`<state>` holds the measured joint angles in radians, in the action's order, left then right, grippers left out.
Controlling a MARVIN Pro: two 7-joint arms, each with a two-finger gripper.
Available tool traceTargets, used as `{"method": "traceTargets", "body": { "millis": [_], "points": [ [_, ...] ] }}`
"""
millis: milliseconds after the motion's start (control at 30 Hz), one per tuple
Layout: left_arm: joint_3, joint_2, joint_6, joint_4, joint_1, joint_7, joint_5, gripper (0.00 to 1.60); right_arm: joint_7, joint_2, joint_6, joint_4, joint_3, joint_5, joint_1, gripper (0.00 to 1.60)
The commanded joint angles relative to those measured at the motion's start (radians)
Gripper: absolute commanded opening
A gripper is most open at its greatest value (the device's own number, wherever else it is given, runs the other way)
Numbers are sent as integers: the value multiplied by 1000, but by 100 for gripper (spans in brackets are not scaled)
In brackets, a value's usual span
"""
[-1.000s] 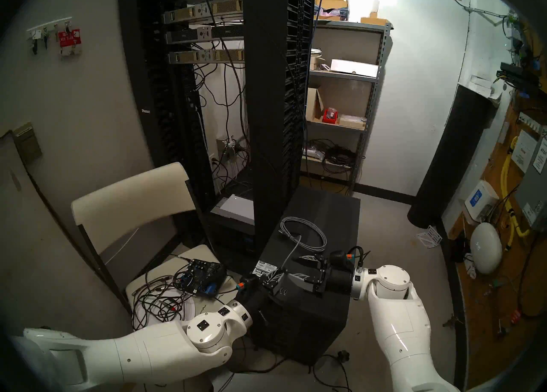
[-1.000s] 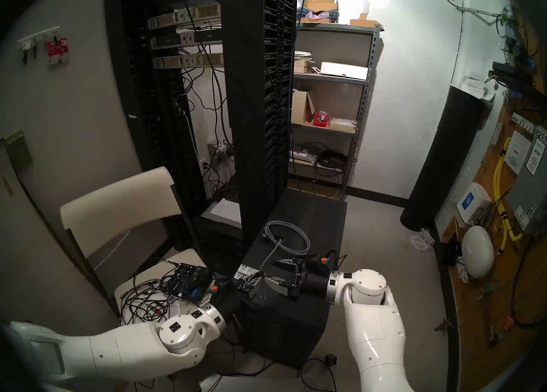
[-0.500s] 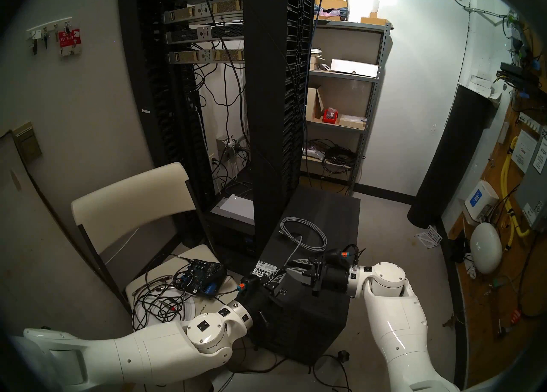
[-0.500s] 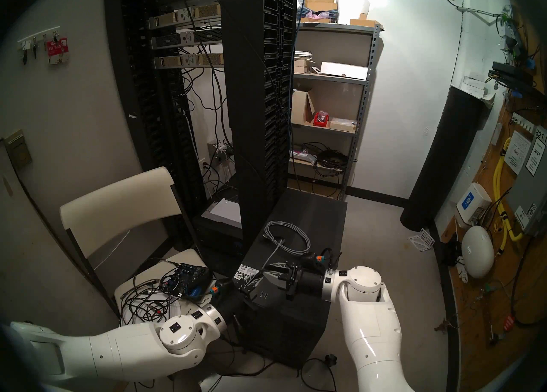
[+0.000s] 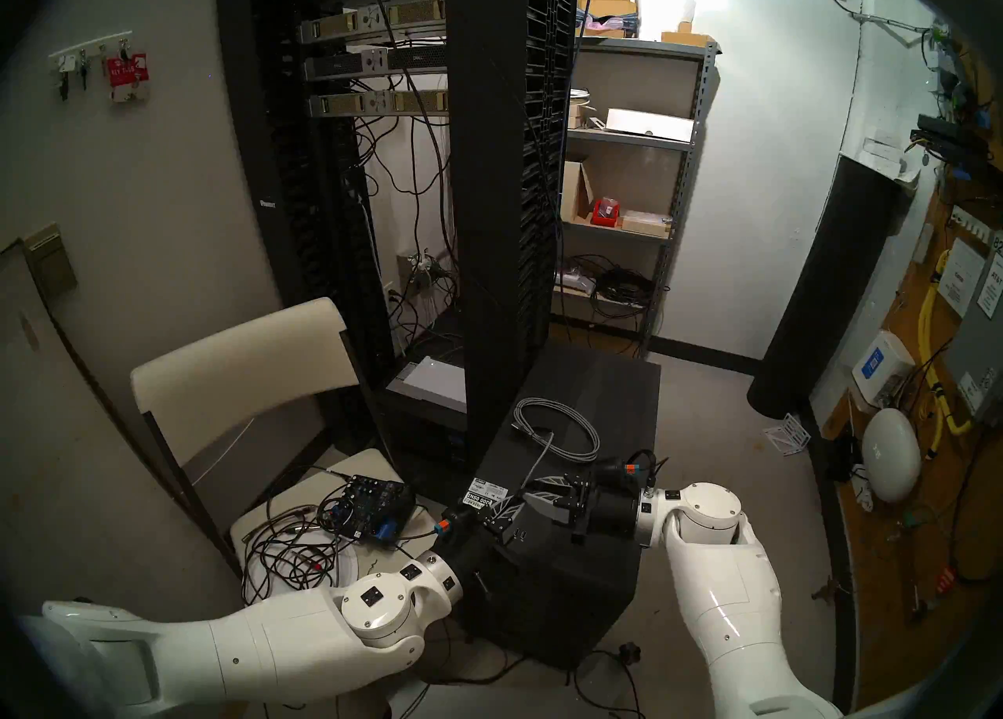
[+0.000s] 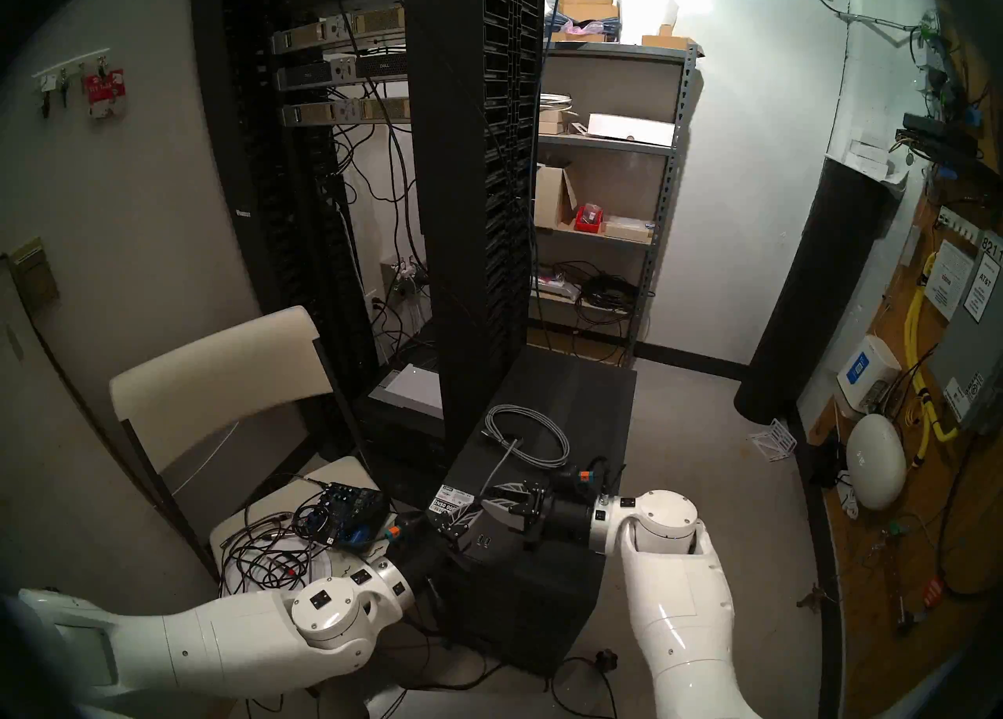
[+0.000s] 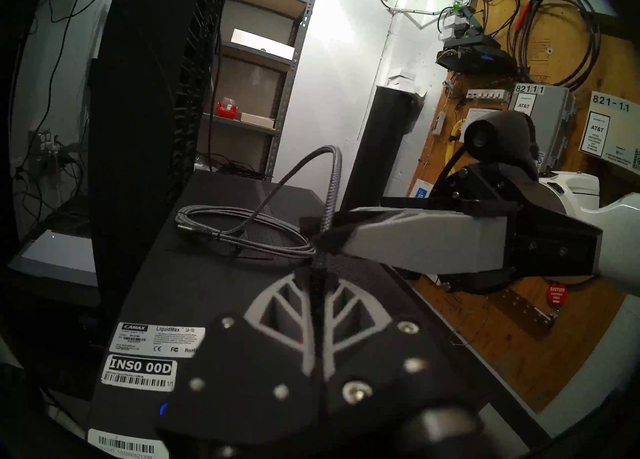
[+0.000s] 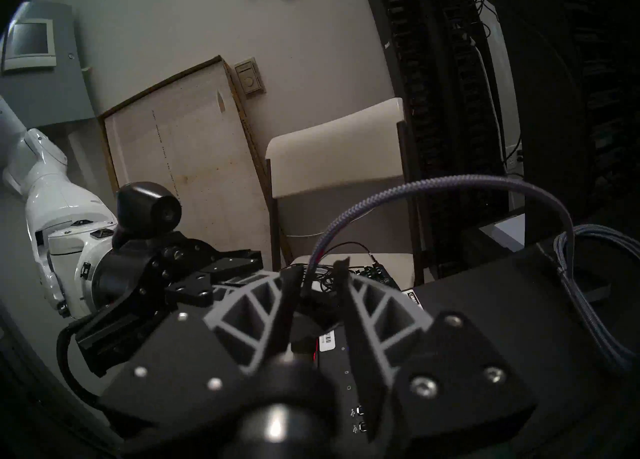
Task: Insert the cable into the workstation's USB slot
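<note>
The black workstation stands on the floor. The grey braided cable lies coiled on its top. One strand arches up from the coil to my left gripper, which is shut on the cable; the plug at that end is hidden between the fingers. My right gripper reaches in from the right. Its fingers straddle the cable just above the left fingertips, with a narrow gap still showing. Two USB slots sit on the sloped front edge below both grippers.
The tall black server rack rises close behind the workstation. On my left a white chair holds a small mixer and tangled black wires. Behind are a metal shelf and a black cylinder.
My right gripper has moved left to the cable beside the left gripper, and its jaws have narrowed around the strand. The left arm and the coil have stayed put.
</note>
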<state>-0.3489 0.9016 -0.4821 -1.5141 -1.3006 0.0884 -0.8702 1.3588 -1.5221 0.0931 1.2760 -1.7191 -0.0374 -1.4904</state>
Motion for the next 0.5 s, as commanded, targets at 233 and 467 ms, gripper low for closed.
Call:
{"method": "traceTargets", "body": {
  "millis": [233, 467],
  "points": [
    [-5, -5, -7, -24, 2, -7, 1, 0, 8, -10, 0, -4, 12, 4, 34, 72],
    [-4, -3, -9, -16, 1, -12, 3, 0, 4, -12, -9, -6, 14, 2, 35, 0]
  ]
}}
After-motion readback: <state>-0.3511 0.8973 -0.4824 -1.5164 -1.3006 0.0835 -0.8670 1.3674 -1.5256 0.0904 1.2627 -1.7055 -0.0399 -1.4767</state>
